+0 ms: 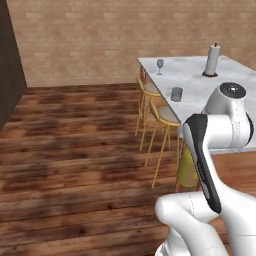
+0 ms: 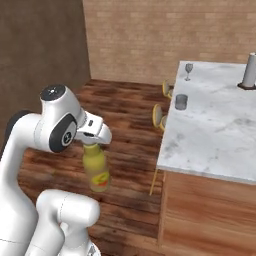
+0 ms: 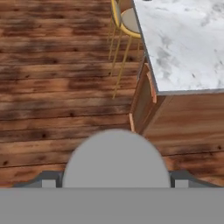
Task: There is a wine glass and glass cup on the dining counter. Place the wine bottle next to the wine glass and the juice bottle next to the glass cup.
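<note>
- The gripper (image 2: pixel 95 145), at the middle left of the right base view, has its jaws clamped on the neck of the juice bottle (image 2: pixel 97 172), which hangs upright over the wooden floor (image 2: pixel 125 115), apart from the dining surface (image 2: pixel 210 130).
- In the left base view the juice bottle (image 1: pixel 187 170) shows at lower right, behind the arm.
- Wine glass (image 2: pixel 188 70): upper right, near the surface's far corner.
- Glass cup (image 2: pixel 181 102): nearer, by the surface's left edge.
- A paper towel roll (image 2: pixel 249 71) stands at the far right.
- Yellow-legged stools (image 1: pixel 159 117) line that edge.
</note>
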{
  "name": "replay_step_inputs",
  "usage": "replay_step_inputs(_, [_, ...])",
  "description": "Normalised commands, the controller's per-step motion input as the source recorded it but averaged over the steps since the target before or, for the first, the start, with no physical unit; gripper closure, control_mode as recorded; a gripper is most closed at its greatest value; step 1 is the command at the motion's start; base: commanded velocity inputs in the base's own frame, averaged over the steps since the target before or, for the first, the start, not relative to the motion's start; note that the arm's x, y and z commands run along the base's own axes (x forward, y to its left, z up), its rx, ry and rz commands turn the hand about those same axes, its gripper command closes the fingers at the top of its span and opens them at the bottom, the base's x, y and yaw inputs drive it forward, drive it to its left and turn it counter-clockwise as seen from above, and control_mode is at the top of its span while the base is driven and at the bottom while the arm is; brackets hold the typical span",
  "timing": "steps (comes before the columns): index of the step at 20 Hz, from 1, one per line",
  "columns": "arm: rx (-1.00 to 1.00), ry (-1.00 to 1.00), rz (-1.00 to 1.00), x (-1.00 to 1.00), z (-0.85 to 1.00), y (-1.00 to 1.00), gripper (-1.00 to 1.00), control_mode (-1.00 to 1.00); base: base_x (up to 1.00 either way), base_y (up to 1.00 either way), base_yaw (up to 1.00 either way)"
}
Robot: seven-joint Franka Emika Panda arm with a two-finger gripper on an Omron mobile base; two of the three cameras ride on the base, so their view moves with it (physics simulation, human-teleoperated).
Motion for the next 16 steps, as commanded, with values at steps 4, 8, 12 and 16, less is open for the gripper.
replay_step_inputs(4, [0.00, 0.00, 0.00, 0.00, 0.00, 0.00, 1.00, 1.00, 0.64, 0.41, -0.33])
replay_step_inputs(8, [0.00, 0.00, 0.00, 0.00, 0.00, 0.00, 1.00, 1.00, 0.68, 0.47, -0.21])
replay_step_inputs(12, [0.00, 0.00, 0.00, 0.00, 0.00, 0.00, 1.00, 1.00, 0.62, 0.54, -0.20])
replay_step_inputs(16, [0.00, 0.00, 0.00, 0.00, 0.00, 0.00, 1.00, 1.00, 0.56, 0.49, -0.34])
